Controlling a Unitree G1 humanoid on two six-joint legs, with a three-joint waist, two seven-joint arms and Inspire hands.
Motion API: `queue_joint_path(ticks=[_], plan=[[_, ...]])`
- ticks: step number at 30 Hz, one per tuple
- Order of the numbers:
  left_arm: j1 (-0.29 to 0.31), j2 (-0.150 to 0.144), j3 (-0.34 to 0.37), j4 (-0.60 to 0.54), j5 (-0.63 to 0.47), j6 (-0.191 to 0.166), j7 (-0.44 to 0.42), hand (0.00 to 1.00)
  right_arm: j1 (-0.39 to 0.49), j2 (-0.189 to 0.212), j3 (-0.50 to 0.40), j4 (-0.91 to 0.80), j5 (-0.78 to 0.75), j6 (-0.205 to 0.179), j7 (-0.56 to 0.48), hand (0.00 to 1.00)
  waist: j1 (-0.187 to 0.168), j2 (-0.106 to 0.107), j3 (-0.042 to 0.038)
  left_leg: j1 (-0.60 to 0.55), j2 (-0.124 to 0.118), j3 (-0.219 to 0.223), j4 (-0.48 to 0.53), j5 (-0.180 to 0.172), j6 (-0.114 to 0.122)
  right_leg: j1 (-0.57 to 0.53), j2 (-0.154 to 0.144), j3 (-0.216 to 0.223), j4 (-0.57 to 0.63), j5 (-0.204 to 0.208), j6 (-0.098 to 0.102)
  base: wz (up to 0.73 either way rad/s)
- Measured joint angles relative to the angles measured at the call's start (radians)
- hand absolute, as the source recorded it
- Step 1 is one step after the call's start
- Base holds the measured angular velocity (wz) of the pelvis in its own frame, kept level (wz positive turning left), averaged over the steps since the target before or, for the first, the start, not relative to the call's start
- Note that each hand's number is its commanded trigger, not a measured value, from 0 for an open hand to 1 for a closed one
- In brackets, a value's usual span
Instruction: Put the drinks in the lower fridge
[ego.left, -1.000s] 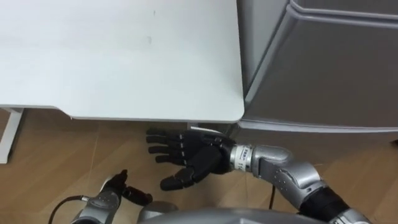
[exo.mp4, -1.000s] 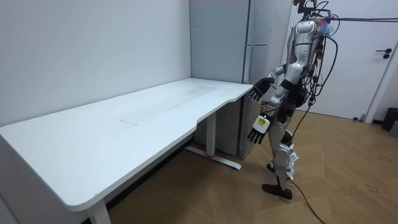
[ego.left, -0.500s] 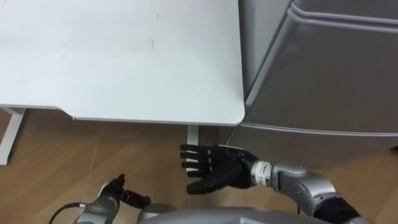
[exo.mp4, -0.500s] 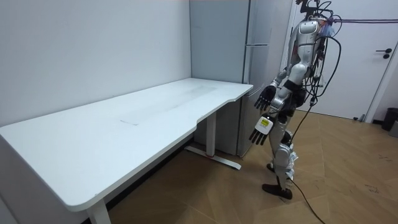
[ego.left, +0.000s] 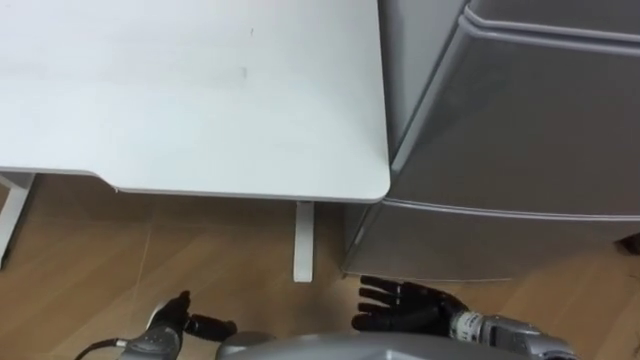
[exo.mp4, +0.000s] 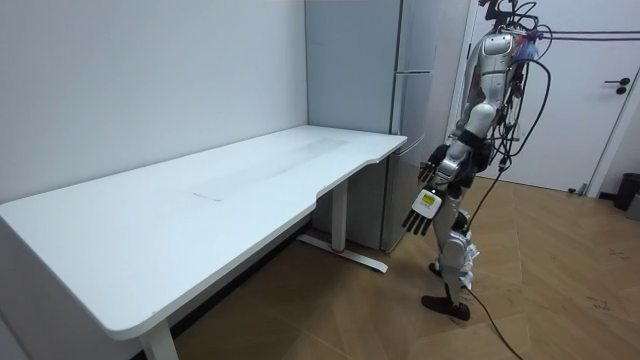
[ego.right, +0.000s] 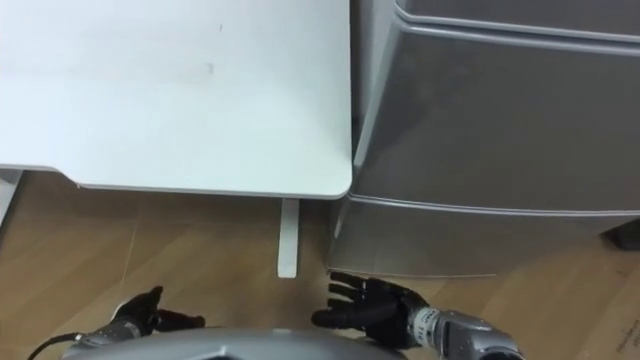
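The grey fridge (ego.left: 520, 120) stands at the right, against the end of the white table (ego.left: 200, 90). Its lower door (ego.left: 480, 240) and the door above it are both shut. No drinks show on the table or in either hand. My right hand (ego.left: 405, 305) is low in front of the lower door, open with its fingers spread and nothing in it; the right eye view has it as the right hand (ego.right: 365, 305). My left hand (ego.left: 185, 322) hangs open at the lower left, over the wooden floor. In the room view I stand facing the fridge (exo.mp4: 400, 110) with the left hand (exo.mp4: 420, 210) down.
The table's rounded corner (ego.left: 375, 185) reaches close to the fridge side, and a white table leg (ego.left: 303, 240) stands below it. Wooden floor (ego.left: 120, 260) lies under the table. A white door (exo.mp4: 600, 90) is behind me at the room view's right.
My right hand has dropped from under the table's edge to low before the lower door, drawing back toward my body. The left hand has hardly moved.
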Motion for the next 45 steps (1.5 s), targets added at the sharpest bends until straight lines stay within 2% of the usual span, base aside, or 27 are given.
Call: queue_joint_path(ticks=[4, 8, 13, 20, 25, 28, 30, 32, 34, 38, 40, 45], plan=[[0.008, -0.004, 0.031, 0.009, -0.001, -0.007, 0.004, 0.00, -0.009, 0.013, -0.046, 0.079, 0.021, -0.008, -0.051, 0.00, -0.004, -0.001, 0.0010, 0.000, 0.000, -0.001, 0.000, -0.001, 0.000, 0.000, 0.000, -0.002, 0.000, -0.002, 0.001, 0.00], [0.015, -0.010, 0.062, 0.030, -0.002, -0.018, 0.012, 0.00, -0.007, 0.023, -0.107, 0.131, 0.029, -0.031, -0.154, 0.00, -0.023, 0.001, 0.0016, 0.001, -0.002, -0.004, -0.001, -0.001, 0.001, 0.002, -0.002, -0.006, 0.000, -0.003, 0.002, 0.01], [0.027, -0.026, 0.105, 0.062, 0.014, -0.039, 0.031, 0.00, 0.039, 0.022, -0.157, 0.185, -0.003, -0.045, -0.282, 0.00, -0.026, 0.008, 0.0067, 0.028, -0.002, -0.011, -0.006, -0.006, 0.003, 0.032, 0.000, -0.005, -0.013, -0.005, 0.006, 0.00], [0.092, -0.028, 0.123, 0.067, 0.047, -0.036, 0.043, 0.00, 0.048, 0.030, -0.207, 0.188, -0.042, -0.049, -0.401, 0.00, -0.051, 0.022, 0.0055, 0.032, -0.004, -0.008, 0.003, -0.018, 0.006, 0.036, -0.005, -0.006, 0.000, -0.017, 0.011, 0.00], [0.117, -0.031, 0.136, 0.100, 0.118, 0.001, 0.030, 0.00, 0.051, 0.027, -0.245, 0.187, -0.048, -0.046, -0.456, 0.00, -0.059, 0.030, 0.0061, 0.041, -0.021, -0.015, 0.020, -0.031, 0.019, 0.031, -0.042, -0.026, 0.063, -0.053, 0.026, 0.10], [0.129, -0.035, 0.137, 0.111, 0.136, 0.022, 0.015, 0.00, 0.051, 0.017, -0.274, 0.187, -0.053, -0.046, -0.483, 0.00, -0.067, 0.036, 0.0090, 0.048, -0.046, -0.026, 0.033, -0.046, 0.041, 0.029, -0.072, -0.032, 0.119, -0.084, 0.048, 0.14], [0.130, -0.041, 0.137, 0.117, 0.176, 0.032, 0.000, 0.00, 0.052, 0.009, -0.286, 0.188, -0.053, -0.045, -0.494, 0.00, -0.074, 0.044, 0.0055, 0.051, -0.060, -0.037, 0.046, -0.059, 0.060, 0.029, -0.097, -0.029, 0.151, -0.098, 0.068, 0.12], [0.126, -0.039, 0.141, 0.124, 0.195, 0.034, 0.000, 0.00, 0.050, 0.008, -0.286, 0.191, -0.054, -0.045, -0.499, 0.00, -0.077, 0.045, 0.0054, 0.051, -0.073, -0.041, 0.057, -0.066, 0.072, 0.030, -0.110, -0.026, 0.164, -0.102, 0.078, 0.04], [0.121, -0.037, 0.146, 0.125, 0.200, 0.041, -0.002, 0.00, 0.046, 0.009, -0.286, 0.212, -0.054, -0.043, -0.498, 0.00, -0.083, 0.040, 0.0062, 0.046, -0.079, -0.050, 0.070, -0.072, 0.081, 0.035, -0.114, -0.025, 0.159, -0.097, 0.087, 0.09], [0.111, -0.037, 0.155, 0.125, 0.219, 0.061, -0.018, 0.00, 0.045, 0.012, -0.305, 0.230, -0.052, -0.036, -0.499, 0.00, -0.100, 0.028, 0.0065, 0.048, -0.089, -0.069, 0.083, -0.081, 0.096, 0.063, -0.110, 0.013, 0.125, -0.083, 0.100, 0.17], [0.112, -0.037, 0.155, 0.124, 0.219, 0.068, -0.018, 0.00, 0.045, 0.013, -0.307, 0.239, -0.050, -0.035, -0.500, 0.00, -0.102, 0.025, 0.0067, 0.049, -0.090, -0.072, 0.082, -0.081, 0.097, 0.069, -0.106, 0.033, 0.108, -0.077, 0.103, 0.03], [0.107, -0.039, 0.155, 0.125, 0.231, 0.078, -0.019, 0.00, 0.039, 0.016, -0.307, 0.256, -0.046, -0.026, -0.503, 0.00, -0.103, 0.017, 0.0066, 0.047, -0.088, -0.077, 0.080, -0.082, 0.095, 0.077, -0.099, 0.034, 0.088, -0.074, 0.105, 0.02]])
